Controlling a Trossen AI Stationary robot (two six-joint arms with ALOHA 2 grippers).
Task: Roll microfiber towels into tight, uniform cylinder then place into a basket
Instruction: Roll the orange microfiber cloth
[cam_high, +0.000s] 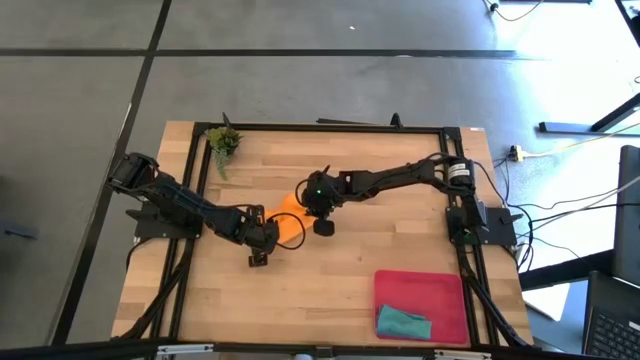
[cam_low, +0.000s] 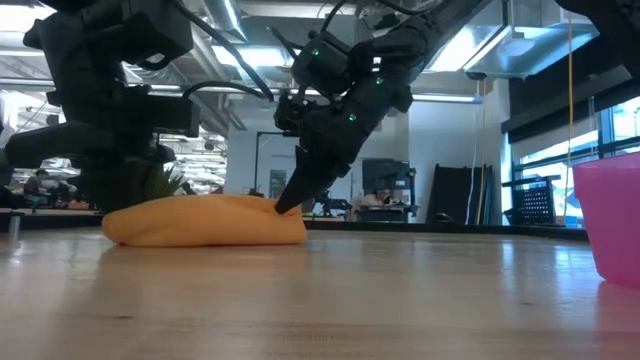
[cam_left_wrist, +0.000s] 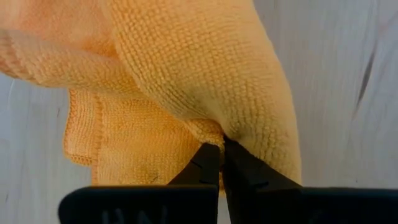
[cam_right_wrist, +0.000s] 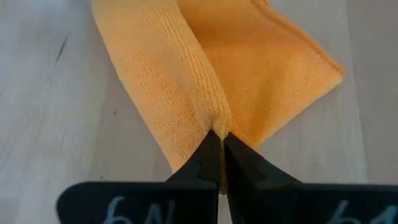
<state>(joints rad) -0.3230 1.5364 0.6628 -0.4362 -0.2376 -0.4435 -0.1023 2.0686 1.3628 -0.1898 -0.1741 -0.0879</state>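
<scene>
Overhead, a wooden table (cam_high: 330, 290) fills the middle of the frame, with two dark arms reaching in from its left and right edges. At the lower right sits the red-pink basket (cam_high: 425, 290), the teal towel (cam_high: 403, 323) bunched in its lower left corner. Near the table's centre lies the orange towel (cam_high: 288, 218), partly rolled. The left gripper (cam_high: 262, 238) is clamped on a fold at its lower left side; the right gripper (cam_high: 312, 208) pinches a ridge at its right side. A small green plant sprig (cam_high: 223, 143) lies upper left.
</scene>
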